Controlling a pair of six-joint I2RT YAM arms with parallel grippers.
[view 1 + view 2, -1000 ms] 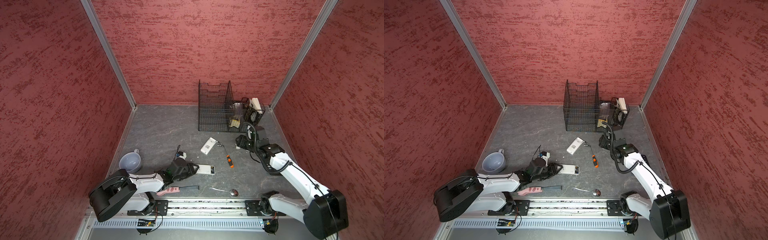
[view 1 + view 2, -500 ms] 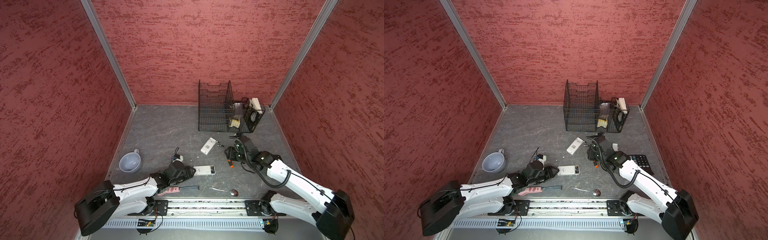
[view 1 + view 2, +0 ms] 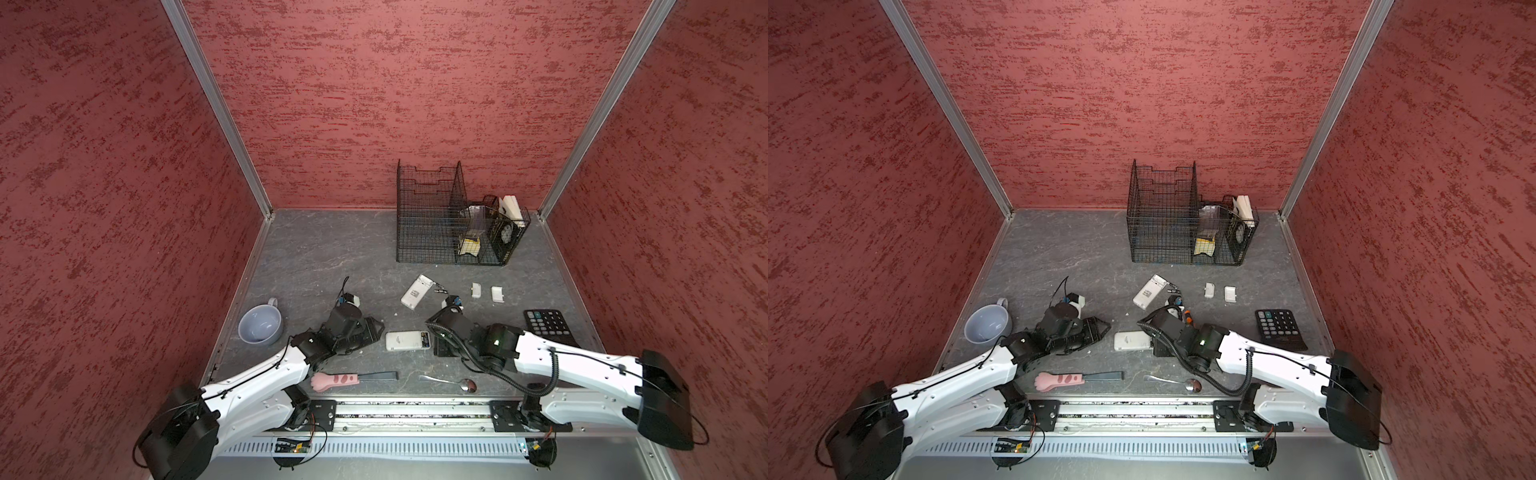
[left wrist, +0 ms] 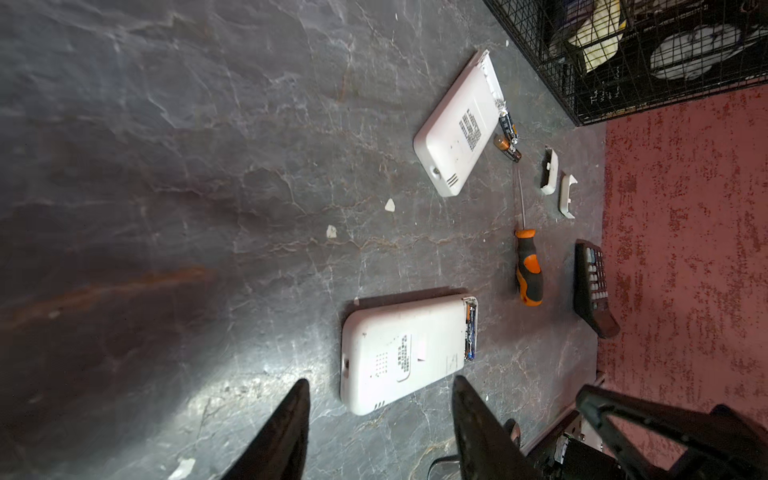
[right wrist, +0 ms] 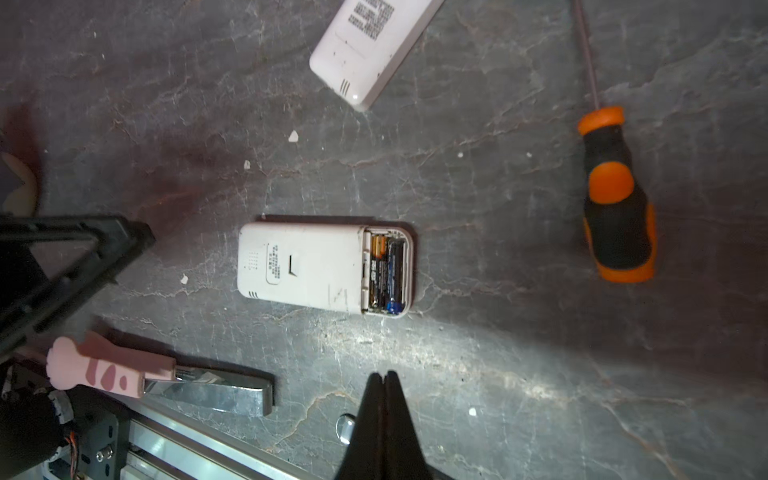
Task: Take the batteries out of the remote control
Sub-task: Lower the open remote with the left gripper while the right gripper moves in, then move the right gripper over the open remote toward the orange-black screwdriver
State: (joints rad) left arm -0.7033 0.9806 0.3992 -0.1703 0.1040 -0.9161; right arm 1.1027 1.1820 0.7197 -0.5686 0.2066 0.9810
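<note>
Grey slab carries remote, batteries seated in its uncovered bay. Right gripper clenched, empty; left gripper parted, empty. Batteries: light, rigid, slippery; lever one end first.

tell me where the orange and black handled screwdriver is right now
The orange and black handled screwdriver lies flat on the grey tabletop, right of centre, between the near white remote and the black calculator.
</note>
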